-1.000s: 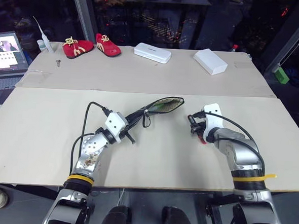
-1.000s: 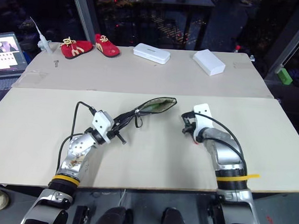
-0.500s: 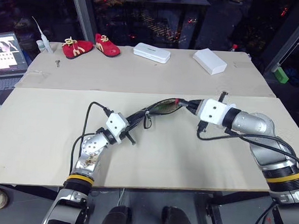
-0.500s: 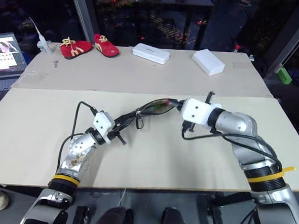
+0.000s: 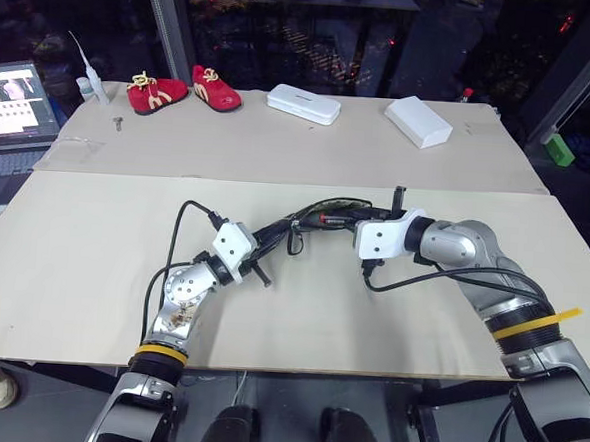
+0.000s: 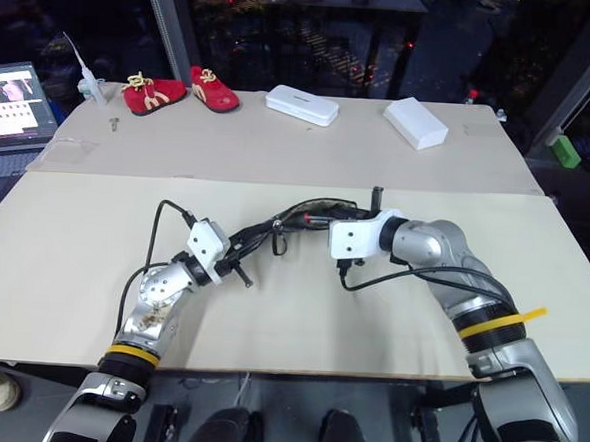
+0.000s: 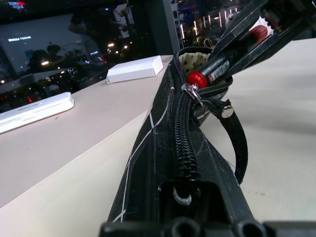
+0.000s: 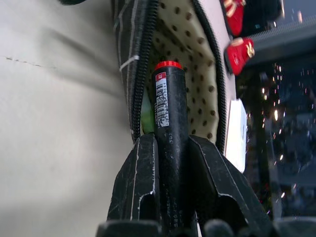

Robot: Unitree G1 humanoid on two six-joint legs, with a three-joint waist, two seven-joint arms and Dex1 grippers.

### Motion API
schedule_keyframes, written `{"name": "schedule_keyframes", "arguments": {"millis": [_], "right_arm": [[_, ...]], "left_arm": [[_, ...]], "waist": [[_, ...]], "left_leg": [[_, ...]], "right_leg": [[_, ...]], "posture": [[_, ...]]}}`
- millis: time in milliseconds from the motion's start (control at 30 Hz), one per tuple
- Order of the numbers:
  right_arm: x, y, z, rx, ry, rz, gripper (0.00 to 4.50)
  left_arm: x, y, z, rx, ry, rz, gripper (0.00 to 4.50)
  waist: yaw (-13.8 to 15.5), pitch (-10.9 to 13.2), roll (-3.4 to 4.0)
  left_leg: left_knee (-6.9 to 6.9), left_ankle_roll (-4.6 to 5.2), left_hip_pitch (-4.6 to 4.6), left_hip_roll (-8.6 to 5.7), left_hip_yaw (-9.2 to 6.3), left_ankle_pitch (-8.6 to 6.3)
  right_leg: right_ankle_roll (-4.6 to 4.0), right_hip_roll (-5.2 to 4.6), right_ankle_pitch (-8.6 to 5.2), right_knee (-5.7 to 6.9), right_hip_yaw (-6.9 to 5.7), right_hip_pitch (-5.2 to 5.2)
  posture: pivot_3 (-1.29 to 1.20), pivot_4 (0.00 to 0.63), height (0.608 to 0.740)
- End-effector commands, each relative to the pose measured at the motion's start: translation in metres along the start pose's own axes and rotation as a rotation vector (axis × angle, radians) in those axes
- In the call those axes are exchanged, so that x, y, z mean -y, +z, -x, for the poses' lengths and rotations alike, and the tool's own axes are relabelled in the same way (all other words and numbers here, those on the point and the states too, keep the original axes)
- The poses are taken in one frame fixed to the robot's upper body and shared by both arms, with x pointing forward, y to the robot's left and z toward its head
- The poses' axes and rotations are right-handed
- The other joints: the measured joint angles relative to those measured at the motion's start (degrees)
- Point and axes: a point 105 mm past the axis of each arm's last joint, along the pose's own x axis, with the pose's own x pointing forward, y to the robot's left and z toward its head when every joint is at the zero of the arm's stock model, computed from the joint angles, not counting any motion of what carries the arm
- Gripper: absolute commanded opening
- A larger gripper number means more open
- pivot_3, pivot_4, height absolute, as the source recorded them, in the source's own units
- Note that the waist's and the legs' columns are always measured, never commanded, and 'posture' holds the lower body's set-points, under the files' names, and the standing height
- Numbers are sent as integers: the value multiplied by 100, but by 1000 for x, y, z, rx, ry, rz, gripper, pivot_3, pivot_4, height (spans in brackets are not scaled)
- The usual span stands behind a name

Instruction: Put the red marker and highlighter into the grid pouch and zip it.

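Note:
My left gripper (image 5: 257, 246) is shut on one end of the grid pouch (image 5: 305, 218), a black fabric case with thin white lines. It holds the pouch raised above the table with its open mouth toward the right. My right gripper (image 8: 170, 140) is shut on the red marker (image 8: 168, 106), black-bodied with a red end. The marker's front end pokes into the pouch's mouth, against the dotted lining (image 8: 195, 64). A sliver of the green highlighter (image 8: 146, 116) shows inside the pouch beside the marker. The zipper slider (image 7: 191, 92) and its black loop sit near the open mouth.
Two red shoes (image 5: 159, 91) lie at the far left of the table and two white boxes (image 5: 302, 103) at the back middle. A laptop (image 5: 12, 104) stands off the left edge. A small green block (image 5: 555, 149) sits far right.
My right gripper rose from near the table, rolled over and swung left, bringing the marker's end into the pouch mouth. The left gripper and pouch stayed put.

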Motion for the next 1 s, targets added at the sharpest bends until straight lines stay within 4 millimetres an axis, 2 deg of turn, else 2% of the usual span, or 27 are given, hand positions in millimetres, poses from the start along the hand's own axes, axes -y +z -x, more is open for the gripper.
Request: {"name": "schedule_keyframes", "arguments": {"millis": [33, 300, 467, 533, 567, 600, 667, 700, 767, 867, 1000], "right_arm": [[5, 13, -12, 56, 11, 104, 485], [17, 50, -60, 183, -4, 140, 485], [28, 60, -67, 230, -44, 80, 485], [26, 56, -65, 228, -26, 26, 1491], [27, 52, -63, 212, -31, 16, 1693], [27, 49, -62, 201, -34, 11, 2090], [32, 35, -51, 167, -57, 3, 2707], [35, 29, -46, 156, -69, -2, 2707], [55, 13, -23, 136, -151, -28, 2707], [70, 8, 8, 172, -196, -104, 2707], [65, 15, 50, 259, -89, -360, 2707]], "left_arm": [[-1, 13, -3, 50, -4, -12, 0], [-1, 15, -6, 60, -10, -15, 0], [-1, 12, -3, 57, -11, -15, 0], [-2, 12, -2, 54, -9, -16, 0], [-2, 11, -2, 54, -8, -16, 0], [-2, 11, -2, 54, -7, -15, 0], [-2, 9, -1, 51, -6, -15, 0], [-1, 9, -1, 49, -6, -15, 0], [-1, 6, 0, 46, -4, -13, 0], [-1, 5, 0, 45, -4, -11, 0], [-1, 3, 1, 44, -1, -10, 0]], "waist": [[-8, 0, 0], [-66, 0, 1], [-22, 0, 1], [-14, 0, 1], [-15, 0, 2], [-20, 0, 2], [-24, 0, 2], [-21, 0, 2], [-4, 1, 3], [-10, 1, 3], [-35, 1, 3]], "left_leg": [[0, 0, 0, 0, 0, 0], [-1, -2, 6, 2, 6, 1], [-1, -3, -1, 3, 2, 1], [-1, -3, -6, 2, -1, 1], [-1, -2, -8, 1, 0, 1], [-1, -2, -8, 0, 0, 1], [-1, -2, -7, 1, 0, 1], [-1, -2, -7, 1, -1, 1], [-1, -3, -7, 1, -2, 2], [-1, -2, -7, 1, -1, 1], [-5, -1, -3, 11, -7, 0]], "right_leg": [[0, 0, 0, 0, 0, -1], [-3, 5, 1, 8, 5, -5], [-3, 5, 2, 16, 1, -4], [-3, 1, 2, 15, -1, -4], [-2, 0, 3, 13, 0, -4], [-2, -1, 3, 12, 0, -3], [-2, 0, 3, 13, -1, -4], [-2, 0, 3, 15, -2, -4], [-2, 0, 3, 14, -4, -4], [-2, 0, 3, 12, -3, -3], [-2, 6, 2, 10, -8, 3]], "posture": [[0, 150, 740], [0, 150, 740], [0, 150, 740], [0, 150, 740], [0, 150, 740], [0, 150, 740], [0, 150, 740], [0, 150, 740], [0, 150, 740], [0, 150, 740], [0, 150, 740]]}}
